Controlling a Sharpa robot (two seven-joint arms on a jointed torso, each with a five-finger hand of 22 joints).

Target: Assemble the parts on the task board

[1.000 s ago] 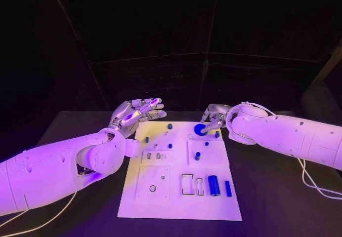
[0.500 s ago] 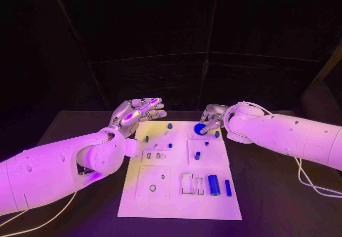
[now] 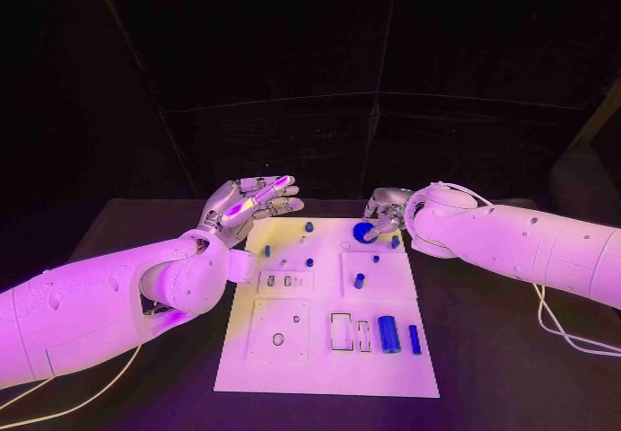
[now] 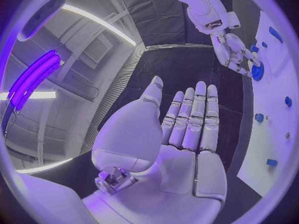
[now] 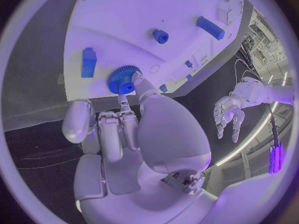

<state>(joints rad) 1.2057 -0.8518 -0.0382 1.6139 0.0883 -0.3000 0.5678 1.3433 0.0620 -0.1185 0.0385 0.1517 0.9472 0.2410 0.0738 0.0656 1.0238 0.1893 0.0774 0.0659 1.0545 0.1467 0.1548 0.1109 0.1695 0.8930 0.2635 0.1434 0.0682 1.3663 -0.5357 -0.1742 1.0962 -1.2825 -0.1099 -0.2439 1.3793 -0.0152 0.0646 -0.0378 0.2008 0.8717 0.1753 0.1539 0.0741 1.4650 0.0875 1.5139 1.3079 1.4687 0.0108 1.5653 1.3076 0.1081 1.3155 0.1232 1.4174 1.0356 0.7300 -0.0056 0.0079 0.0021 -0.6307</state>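
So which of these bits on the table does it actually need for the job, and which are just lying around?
Needed:
task board
blue gear, touched by the right hand
blue cylinder
blue rod
small blue pegs

Just there:
white cable
left hand, open and idle

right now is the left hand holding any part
No, the left hand is open with flat, empty palm and fingers, held off the task board.

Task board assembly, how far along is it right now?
Early to midway, as far as I can tell. Several small blue pegs already stand in the task board. In hand: the right robot hand has its fingertips on the blue gear at the board's far end. Left: a blue cylinder and a thinner blue bar lie loose near the front. The left robot hand is open, holding nothing.
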